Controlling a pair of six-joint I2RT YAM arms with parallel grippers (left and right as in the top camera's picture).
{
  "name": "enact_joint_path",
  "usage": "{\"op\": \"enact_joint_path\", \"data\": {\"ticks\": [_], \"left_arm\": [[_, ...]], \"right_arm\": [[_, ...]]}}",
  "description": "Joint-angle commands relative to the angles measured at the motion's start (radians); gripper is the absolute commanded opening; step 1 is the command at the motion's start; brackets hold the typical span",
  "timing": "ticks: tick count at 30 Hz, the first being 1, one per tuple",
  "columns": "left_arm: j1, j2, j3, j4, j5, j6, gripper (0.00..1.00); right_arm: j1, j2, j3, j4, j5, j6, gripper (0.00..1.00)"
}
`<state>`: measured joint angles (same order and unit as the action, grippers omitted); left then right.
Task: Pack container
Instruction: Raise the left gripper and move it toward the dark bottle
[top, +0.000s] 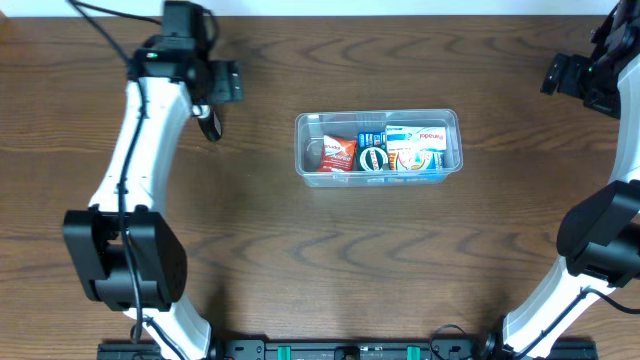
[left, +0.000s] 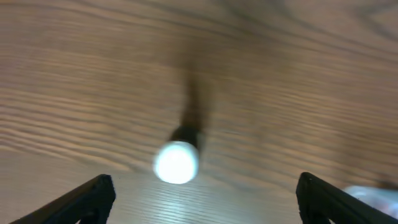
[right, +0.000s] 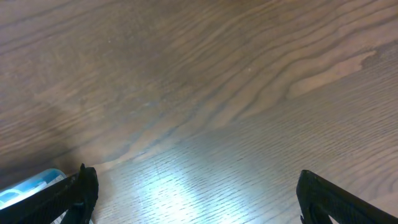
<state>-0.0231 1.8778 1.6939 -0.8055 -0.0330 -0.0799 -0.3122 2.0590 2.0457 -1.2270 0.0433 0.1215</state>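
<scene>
**Item 1 – container** (top: 311, 150)
- Description: clear plastic tub, rectangular, rounded corners, shallow.
- Position: middle of the wooden surface (top: 300, 260), long side running across the overhead view, well apart from both arms. No claw touches it.
- Contents, from the left arm's side to the right arm's side:
  - orange packet (top: 338, 152)
  - round green-and-black item (top: 373, 159)
  - blue-and-white boxes (top: 416, 148), filling the end toward the right arm
- A strip at the end toward the left arm is bare. The print on one of the boxes reads "Panadol".

**Item 2 – left claw** (left: 208, 202)
- State: fingers spread wide, gripping nothing.
- In the left wrist view a dark cylinder (left: 177, 160) with a round white end sits between and beyond the fingertips. It is blurred, and whether it rests on the surface or is above it cannot be told.
- In the overhead view it is a short dark stick just beside the left arm's (top: 150, 130) wrist, well apart from the container.

**Item 3 – right claw** (right: 199, 196)
- State: fingers wide apart, empty, over bare wood grain.
- The right arm (top: 590, 75) is at the far corner of the surface, well apart from the container.
</scene>
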Motion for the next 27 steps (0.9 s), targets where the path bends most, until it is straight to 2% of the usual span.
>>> {"op": "enact_joint_path", "data": {"ticks": [1, 23, 25, 27], "left_arm": [[0.021, 0.002, 0.012, -0.006, 0.0, 0.082, 0.95], [0.025, 0.109, -0.011, -0.028, -0.001, 0.087, 0.94], [0.025, 0.116, -0.011, -0.028, -0.001, 0.087, 0.92], [0.025, 0.12, -0.011, -0.028, -0.001, 0.087, 0.85]], "right_arm": [[-0.005, -0.03, 0.016, 0.0, 0.001, -0.003, 0.99], [-0.005, -0.03, 0.016, 0.0, 0.001, -0.003, 0.99], [-0.005, -0.03, 0.016, 0.0, 0.001, -0.003, 0.99], [-0.005, -0.03, 0.016, 0.0, 0.001, -0.003, 0.99]]}}
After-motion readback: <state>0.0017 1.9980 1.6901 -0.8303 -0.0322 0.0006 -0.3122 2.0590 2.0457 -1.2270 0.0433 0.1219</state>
